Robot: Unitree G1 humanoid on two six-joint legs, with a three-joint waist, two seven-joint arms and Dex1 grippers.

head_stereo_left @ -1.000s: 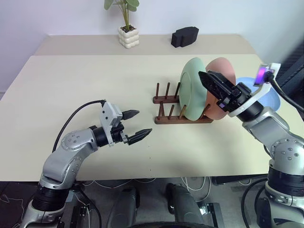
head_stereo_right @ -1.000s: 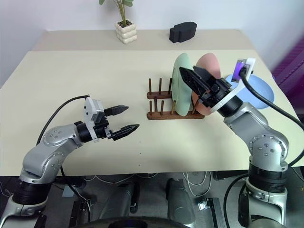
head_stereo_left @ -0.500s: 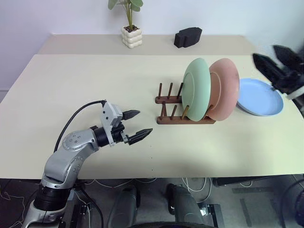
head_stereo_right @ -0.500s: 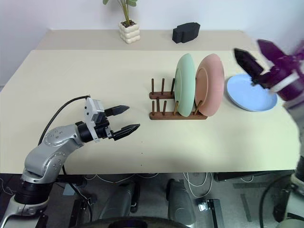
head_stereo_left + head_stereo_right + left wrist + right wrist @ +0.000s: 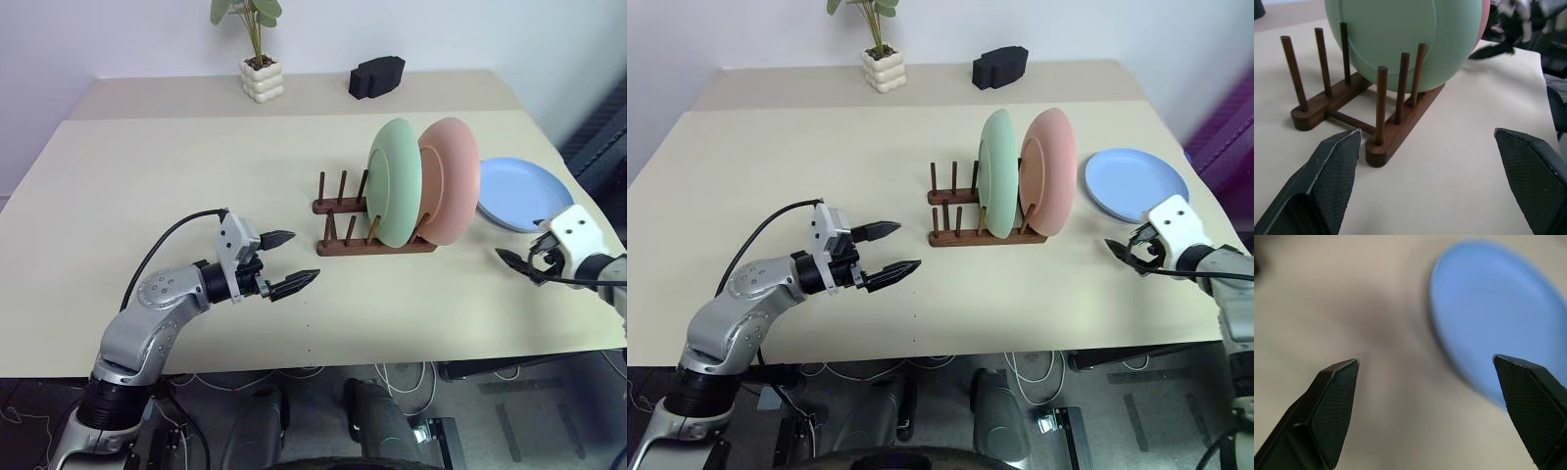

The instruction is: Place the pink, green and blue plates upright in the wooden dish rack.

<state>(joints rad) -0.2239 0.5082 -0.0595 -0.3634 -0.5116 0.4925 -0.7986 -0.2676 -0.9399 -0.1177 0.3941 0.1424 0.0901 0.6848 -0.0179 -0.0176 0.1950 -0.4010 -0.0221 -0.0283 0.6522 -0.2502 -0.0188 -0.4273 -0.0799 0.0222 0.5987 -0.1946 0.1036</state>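
Plates: two upright in the rack, blue one flat on the table

Green plate (image 5: 394, 182) and pink plate (image 5: 451, 180) stand on edge in the wooden dish rack (image 5: 367, 231), side by side at its right end, faces turned along the rack's length toward the robot's left and right. The rack's long axis runs left to right across the table (image 5: 176, 166); its left pegs are bare. Blue plate (image 5: 523, 193) lies flat on the table, just right of the rack.

Right gripper (image 5: 521, 265) hangs low near the table's right edge, just in front of the blue plate, fingers spread wide, holding nothing. Left gripper (image 5: 288, 261) hovers left of and nearer than the rack, pointing toward it, fingers wide apart, empty.

Potted plant (image 5: 257, 49) and black block (image 5: 376, 74) sit at the far side.
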